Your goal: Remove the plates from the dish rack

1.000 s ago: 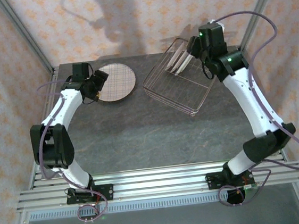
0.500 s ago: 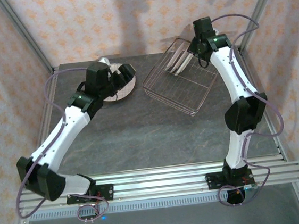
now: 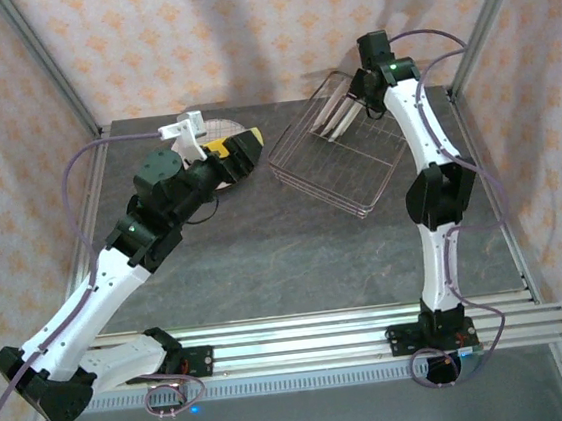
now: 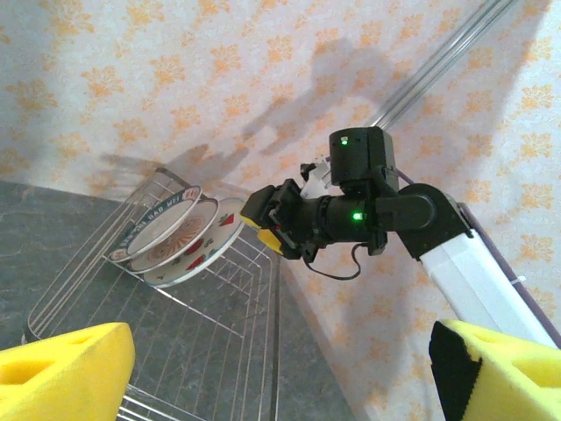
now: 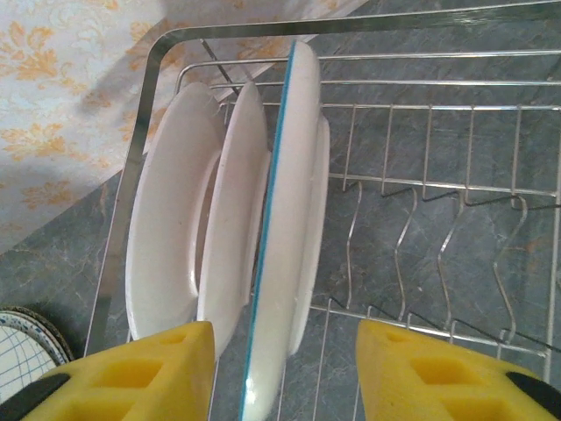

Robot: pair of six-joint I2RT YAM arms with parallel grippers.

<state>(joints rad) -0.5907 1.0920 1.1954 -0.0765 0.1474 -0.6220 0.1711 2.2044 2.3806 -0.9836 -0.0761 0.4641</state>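
Observation:
Three plates stand upright in the far corner of the wire dish rack point(image 3: 342, 164): a dark-rimmed lettered one point(image 4: 162, 219), a middle one point(image 4: 180, 239), and a white one with red shapes point(image 4: 209, 250). My right gripper point(image 3: 361, 89) hangs over them, open. Its yellow fingers point(image 5: 123, 373) straddle the nearest plate point(image 5: 285, 219), a blue-edged one seen edge-on, without touching it. A pale plaid plate point(image 3: 214, 129) lies flat on the table, partly under my left gripper point(image 3: 244, 149). That gripper is open with nothing between its fingers point(image 4: 61, 373), and its camera faces the right gripper point(image 4: 267, 219).
The rest of the rack point(image 5: 438, 219) holds bare wire dividers. The plaid plate's edge point(image 5: 17, 351) shows beside the rack's rim point(image 5: 145, 132). Patterned walls and a metal post point(image 3: 473, 29) close in behind the rack.
My left arm has lifted off the plaid plate and stretched toward the rack. The right arm straightened and brought its gripper down over the plates, its fingers drawing closer together.

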